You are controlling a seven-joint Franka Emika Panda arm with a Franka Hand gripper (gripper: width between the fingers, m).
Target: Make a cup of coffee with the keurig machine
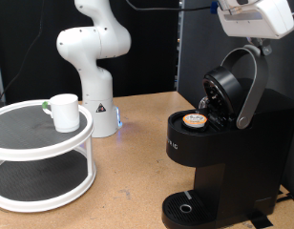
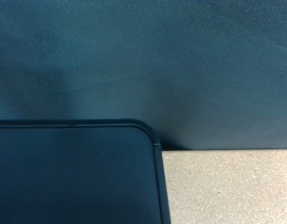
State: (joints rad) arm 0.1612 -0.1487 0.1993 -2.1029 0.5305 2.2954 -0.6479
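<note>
The keurig machine (image 1: 223, 143) stands at the exterior view's right with its lid (image 1: 226, 88) swung open. A tan-lidded pod (image 1: 195, 120) sits in the open chamber. The grey lid handle (image 1: 248, 86) arches up to just under my gripper (image 1: 250, 36), whose white hand is at the top right; its fingers do not show clearly. The white cup (image 1: 64, 112) stands on the top tier of a white round stand (image 1: 23, 138) at the left, far from the gripper. The wrist view shows a dark rounded corner of the machine (image 2: 78, 173), the dark backdrop and part of the table, with no fingers in it.
A white robot arm base (image 1: 93, 67) stands at the back, behind the stand. The wooden table (image 1: 128, 176) runs between the stand and the machine. A dark backdrop (image 2: 143, 65) fills the rear. The round drip tray (image 1: 190, 207) is at the machine's foot.
</note>
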